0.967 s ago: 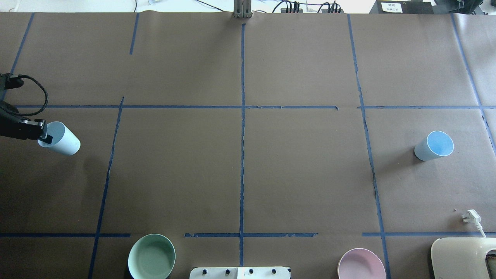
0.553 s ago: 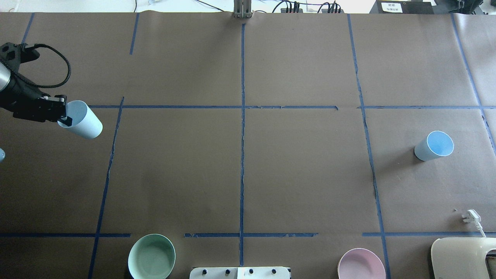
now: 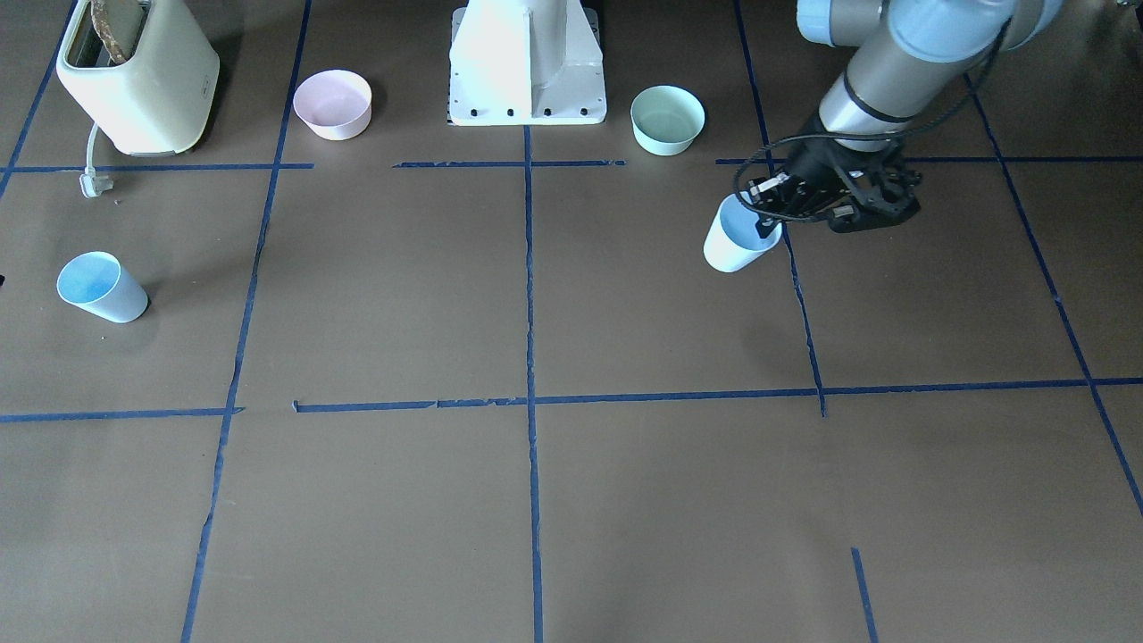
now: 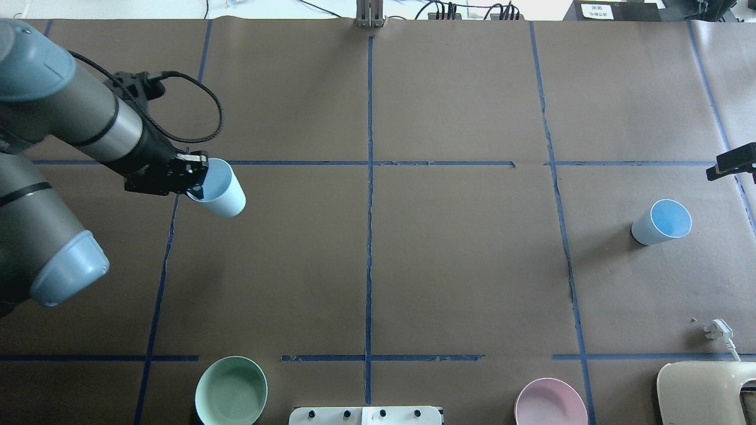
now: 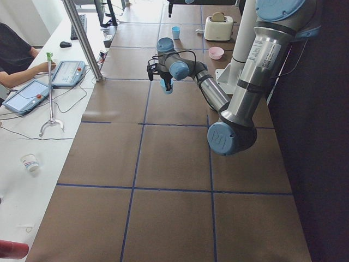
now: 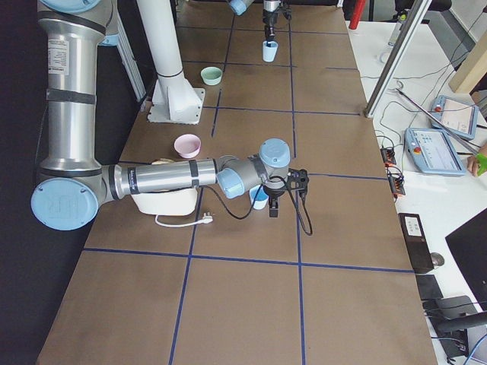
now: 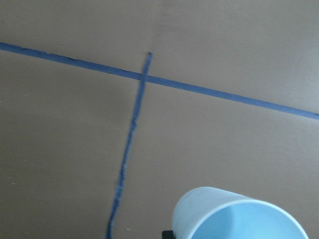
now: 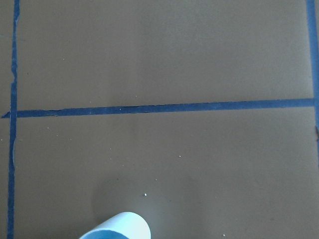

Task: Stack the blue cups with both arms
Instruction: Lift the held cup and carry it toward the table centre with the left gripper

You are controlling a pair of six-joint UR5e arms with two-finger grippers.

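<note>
One blue cup [image 4: 223, 195] is pinched at its rim by the left gripper [image 4: 198, 183], whose fingers are closed on the cup's wall. The cup is tilted, with its mouth turned back toward the left arm [image 4: 77, 118]. It is held clear of the table [image 4: 460, 265], left of the centre tape line in the overhead view. In the left wrist view only the cup's upper part is seen, cut off by the bottom edge, with a sliver of black finger beside it. The second blue cup [image 4: 661, 221] stands on the table, well apart on the right side. Of the right gripper [image 4: 731, 164] only a black piece is shown at the overhead view's right edge, near that cup. Its fingers are cut off, so it cannot be told whether they are spread or pressed together. In the right wrist view only part of the side and rim of that cup is caught at the bottom edge.
</note>
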